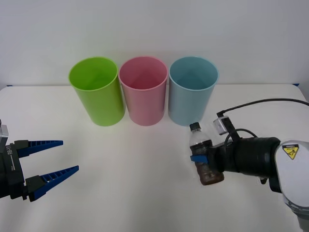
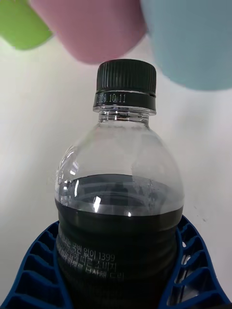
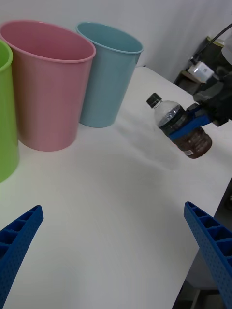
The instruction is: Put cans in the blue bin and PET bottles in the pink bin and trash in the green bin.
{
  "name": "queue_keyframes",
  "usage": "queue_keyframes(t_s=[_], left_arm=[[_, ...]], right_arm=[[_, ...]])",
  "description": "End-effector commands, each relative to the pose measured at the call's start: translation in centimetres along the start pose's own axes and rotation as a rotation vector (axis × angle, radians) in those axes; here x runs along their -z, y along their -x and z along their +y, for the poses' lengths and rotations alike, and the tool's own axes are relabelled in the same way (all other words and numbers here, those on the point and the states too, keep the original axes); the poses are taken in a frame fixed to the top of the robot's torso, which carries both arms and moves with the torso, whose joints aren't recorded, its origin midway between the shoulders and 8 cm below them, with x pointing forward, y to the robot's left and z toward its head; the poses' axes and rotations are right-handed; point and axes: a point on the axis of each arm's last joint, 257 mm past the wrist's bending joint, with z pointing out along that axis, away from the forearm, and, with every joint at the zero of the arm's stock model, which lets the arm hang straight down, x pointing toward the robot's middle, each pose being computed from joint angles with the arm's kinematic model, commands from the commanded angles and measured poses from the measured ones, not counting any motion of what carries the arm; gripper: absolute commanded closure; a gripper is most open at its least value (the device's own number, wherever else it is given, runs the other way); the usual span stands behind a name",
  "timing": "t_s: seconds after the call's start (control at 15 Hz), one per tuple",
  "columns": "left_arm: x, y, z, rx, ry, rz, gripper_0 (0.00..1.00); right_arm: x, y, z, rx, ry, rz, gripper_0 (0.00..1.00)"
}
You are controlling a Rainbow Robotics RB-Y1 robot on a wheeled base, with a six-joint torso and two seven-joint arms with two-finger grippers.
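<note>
My right gripper (image 1: 202, 158) is shut on a PET bottle (image 1: 204, 154) with a black cap and dark brown contents, held tilted above the table just in front of the blue bin (image 1: 192, 91). From the right wrist, the PET bottle (image 2: 119, 193) sits between the blue fingers (image 2: 36, 270), cap toward the pink bin (image 2: 89, 26) and blue bin (image 2: 193, 38). The pink bin (image 1: 143, 90) stands in the middle of the row and the green bin (image 1: 96, 91) on the left. My left gripper (image 1: 54, 160) hangs open at the near left; its view shows the bottle (image 3: 181, 128) lifted off the table.
The three bins stand side by side, touching, at the back of the white table (image 1: 130, 164). A grey wall rises behind them. A black cable (image 1: 260, 103) loops over my right wrist.
</note>
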Motion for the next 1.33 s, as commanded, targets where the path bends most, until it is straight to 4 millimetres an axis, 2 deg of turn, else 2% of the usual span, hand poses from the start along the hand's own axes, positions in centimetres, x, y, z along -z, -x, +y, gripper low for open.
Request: queue_keyframes(t_s=[0.07, 0.27, 0.4, 0.67, 0.8, 1.07, 1.33], left_arm=[[0.0, 0.0, 0.0, 0.000, 0.000, 0.000, 0.00], [0.0, 0.0, 0.0, 0.000, 0.000, 0.000, 0.00], [0.0, 0.0, 0.0, 0.000, 0.000, 0.000, 0.00], [0.0, 0.0, 0.0, 0.000, 0.000, 0.000, 0.00], [0.0, 0.0, 0.0, 0.000, 0.000, 0.000, 0.00], [0.0, 0.0, 0.0, 0.000, 0.000, 0.000, 0.00], [0.0, 0.0, 0.0, 0.000, 0.000, 0.000, 0.00]], right_arm=[[3.6, 0.6, 3.0, 0.055, 0.137, -0.110, 1.00], [7.9, 1.3, 5.6, 0.086, 0.279, -0.226, 1.00], [10.4, 2.3, 6.3, 0.145, 0.346, -0.314, 1.00], [13.4, 5.9, 8.4, 0.246, 0.476, -0.529, 1.00], [14.7, 9.1, 10.4, 0.283, 0.524, -0.675, 1.00], [14.8, 15.9, 12.5, 0.334, 0.508, -0.846, 1.00], [13.2, 23.1, 13.6, 0.403, 0.383, -0.915, 1.00]])
